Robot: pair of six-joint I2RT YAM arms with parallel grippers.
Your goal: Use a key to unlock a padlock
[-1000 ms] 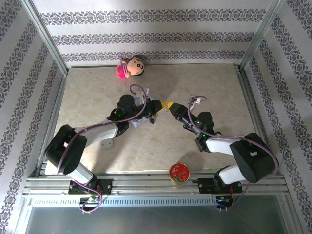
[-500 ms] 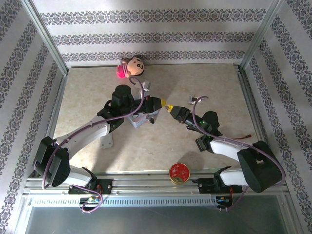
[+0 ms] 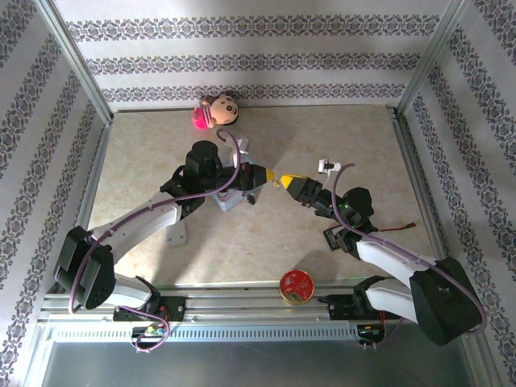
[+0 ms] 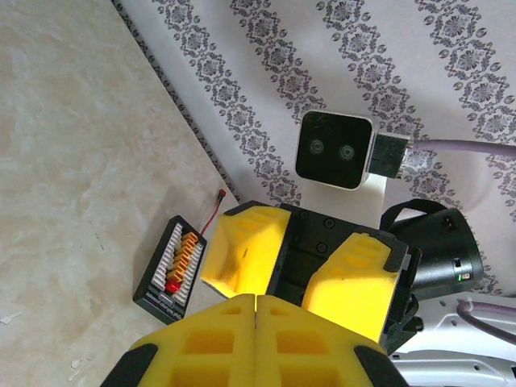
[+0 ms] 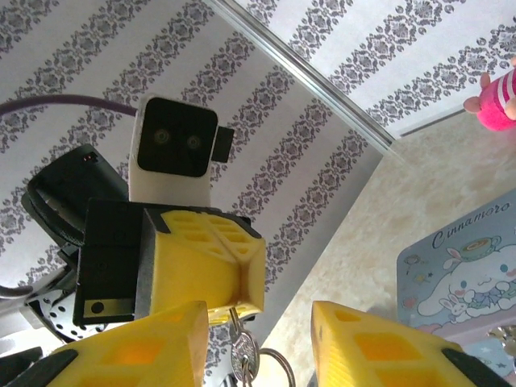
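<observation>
My left gripper hangs above the table's middle, its yellow fingers pressed together. Seen from the right wrist, the left gripper pinches the blade of a small silver key, which dangles below it on a ring. My right gripper faces it tip to tip, a short gap away. The right gripper stands open, its fingers on either side of the hanging key and apart from it. In the left wrist view the right gripper shows open. The padlock is hidden.
A pale blue Cinnamoroll box lies under the left gripper. A black block with white and orange connectors lies by the right arm. A doll-head toy sits at the back, and a red round tin at the front edge.
My right gripper has drawn back to the right, opening a gap to the left gripper's tip. The left arm raised its elbow early on, then stayed still, key still pinched.
</observation>
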